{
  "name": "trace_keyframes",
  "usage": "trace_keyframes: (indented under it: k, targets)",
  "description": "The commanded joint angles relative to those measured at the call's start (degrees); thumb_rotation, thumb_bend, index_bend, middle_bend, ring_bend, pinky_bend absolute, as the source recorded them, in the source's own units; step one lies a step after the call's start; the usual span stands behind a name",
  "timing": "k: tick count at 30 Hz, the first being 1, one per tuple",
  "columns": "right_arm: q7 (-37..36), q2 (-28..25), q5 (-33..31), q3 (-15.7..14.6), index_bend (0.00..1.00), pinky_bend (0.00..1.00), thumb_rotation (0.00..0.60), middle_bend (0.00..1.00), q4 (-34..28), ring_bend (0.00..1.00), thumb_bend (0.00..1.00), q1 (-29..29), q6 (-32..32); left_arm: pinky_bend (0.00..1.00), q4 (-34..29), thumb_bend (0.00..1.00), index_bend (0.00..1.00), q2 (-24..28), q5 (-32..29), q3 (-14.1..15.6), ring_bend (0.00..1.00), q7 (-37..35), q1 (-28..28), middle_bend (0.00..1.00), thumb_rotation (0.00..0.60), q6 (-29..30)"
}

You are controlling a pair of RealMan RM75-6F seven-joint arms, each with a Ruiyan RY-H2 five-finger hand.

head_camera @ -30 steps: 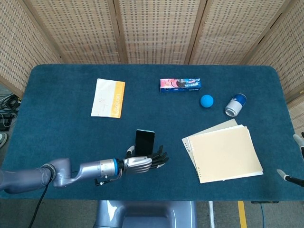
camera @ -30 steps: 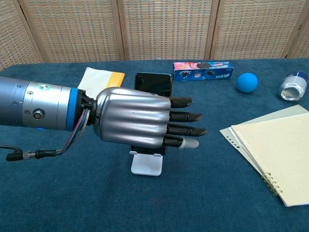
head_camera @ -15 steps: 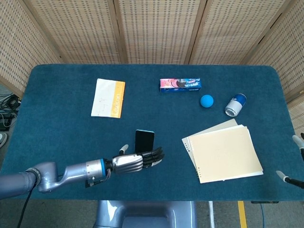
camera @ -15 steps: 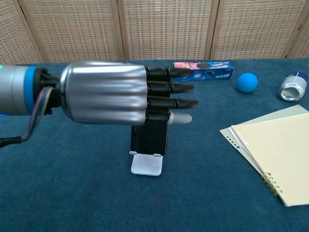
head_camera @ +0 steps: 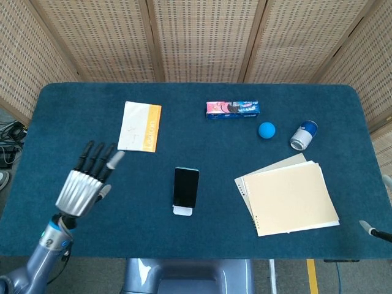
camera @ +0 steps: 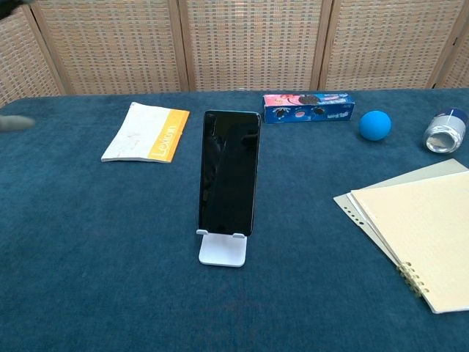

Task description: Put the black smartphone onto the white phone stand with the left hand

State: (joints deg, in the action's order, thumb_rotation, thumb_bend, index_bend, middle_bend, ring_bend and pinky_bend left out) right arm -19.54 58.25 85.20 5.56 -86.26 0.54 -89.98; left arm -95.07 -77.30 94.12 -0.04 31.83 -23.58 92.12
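The black smartphone (head_camera: 186, 186) leans upright on the white phone stand (head_camera: 182, 211) near the table's front centre, with nothing touching it. The chest view shows the smartphone (camera: 229, 172) with its lower edge in the lip of the stand (camera: 223, 250). My left hand (head_camera: 86, 180) hovers well to the left of the phone, fingers spread and holding nothing. In the chest view only a blurred bit of it shows at the left edge. Of my right hand (head_camera: 378, 205) only two fingertips show at the right edge, far apart.
A white and orange booklet (head_camera: 139, 125) lies at the back left. A cookie box (head_camera: 232, 109), a blue ball (head_camera: 266, 130) and a tipped can (head_camera: 303, 135) lie at the back right. A stack of notebooks (head_camera: 288, 196) lies right of the stand.
My left hand has drawn away from the phone to the left. The phone stays upright on the stand by itself.
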Motion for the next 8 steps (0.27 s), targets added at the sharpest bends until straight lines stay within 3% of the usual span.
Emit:
trace_keyframes:
  k: [1,3,8]
  targets:
    - [0.7,0.1,0.0,0.0,0.0,0.0,0.6,0.0,-0.2,0.0,0.0,-0.1,0.0,0.0,-2.3,0.0,0.0,0.2,-8.0,2.5,0.0,-10.9,8.7,0.0,0.6,5.6]
    - [2.7,0.5,0.2,0.0,0.0,0.0,0.6,0.0,-0.4,0.0,0.0,-0.2,-0.2,0.0,-5.4,0.0,0.0,2.9,-11.2,3.5,0.0,-13.8,11.4,0.0,0.6,5.4]
    - [5.9,1.3,0.0,0.3,0.0,0.0,0.6,0.0,-0.7,0.0,0.0,-0.1,-0.8,0.0,-7.9,0.0,0.0,6.3,-12.0,3.4,0.0,-15.7,12.4,0.0,0.6,3.4]
